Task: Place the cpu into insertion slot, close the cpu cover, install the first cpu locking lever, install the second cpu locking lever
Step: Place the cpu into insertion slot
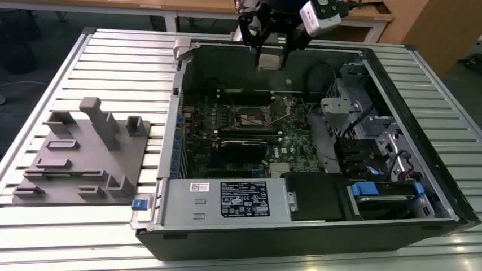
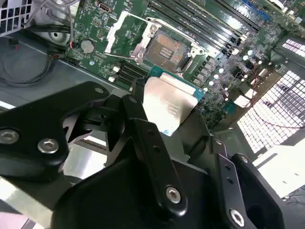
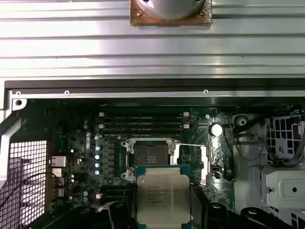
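While the arm hangs over the far end of the open computer case point(image 1: 301, 244), the jaws are pinched tight on the cpu point(image 1: 270, 59). The black fingers point(image 2: 147, 138) grip two opposite edges, so it's up in the air and not resting on anything. In both wrist views the chip's dull silver face is toward the camera, with a thin green border round it.

The insertion slot point(image 1: 252, 117) sits down on the green motherboard point(image 1: 290, 148) in the middle of the case, well apart from the cpu. It's bare, with a dark centre and a silvery rim, and nothing is seated in it point(image 3: 147, 155). The cpu cover point(image 2: 113, 33) is flipped open off to one side of the socket, and you can see green board through its window cut-out. In the first wrist view a thin metal lever point(image 3: 190, 145) sticks out past the socket rim, not latched down.

Other stuff: long black memory slots point(image 3: 143, 121) run just beside the socket. The case lies on a ribbed aluminium table point(image 1: 113, 62), and a grey fixture block point(image 1: 83, 164) sits on the table at the exterior view's left, apart from the case.
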### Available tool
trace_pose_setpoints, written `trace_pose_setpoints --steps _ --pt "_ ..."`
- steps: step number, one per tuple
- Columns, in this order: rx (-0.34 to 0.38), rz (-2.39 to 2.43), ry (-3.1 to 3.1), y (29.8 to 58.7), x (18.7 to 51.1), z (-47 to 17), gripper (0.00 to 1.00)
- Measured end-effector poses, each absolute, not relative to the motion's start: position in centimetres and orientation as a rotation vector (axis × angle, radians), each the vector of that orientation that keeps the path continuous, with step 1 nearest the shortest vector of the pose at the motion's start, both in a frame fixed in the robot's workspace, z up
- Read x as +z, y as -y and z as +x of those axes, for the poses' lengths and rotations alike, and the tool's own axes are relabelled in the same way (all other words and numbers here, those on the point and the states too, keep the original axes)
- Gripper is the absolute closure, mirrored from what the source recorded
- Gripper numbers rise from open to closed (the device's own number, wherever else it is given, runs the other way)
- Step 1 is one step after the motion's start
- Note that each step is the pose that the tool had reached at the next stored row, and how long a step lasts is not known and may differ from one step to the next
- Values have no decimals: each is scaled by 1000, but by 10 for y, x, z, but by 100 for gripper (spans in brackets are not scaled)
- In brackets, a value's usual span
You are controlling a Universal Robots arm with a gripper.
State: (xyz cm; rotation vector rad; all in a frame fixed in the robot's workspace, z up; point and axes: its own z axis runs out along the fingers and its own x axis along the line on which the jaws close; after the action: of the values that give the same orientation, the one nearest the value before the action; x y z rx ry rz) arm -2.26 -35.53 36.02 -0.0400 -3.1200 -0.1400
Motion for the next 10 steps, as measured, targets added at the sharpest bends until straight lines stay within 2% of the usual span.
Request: trace_pose_setpoints --steps 10 --pt "-140 -40 3120 355 358 -23 46"
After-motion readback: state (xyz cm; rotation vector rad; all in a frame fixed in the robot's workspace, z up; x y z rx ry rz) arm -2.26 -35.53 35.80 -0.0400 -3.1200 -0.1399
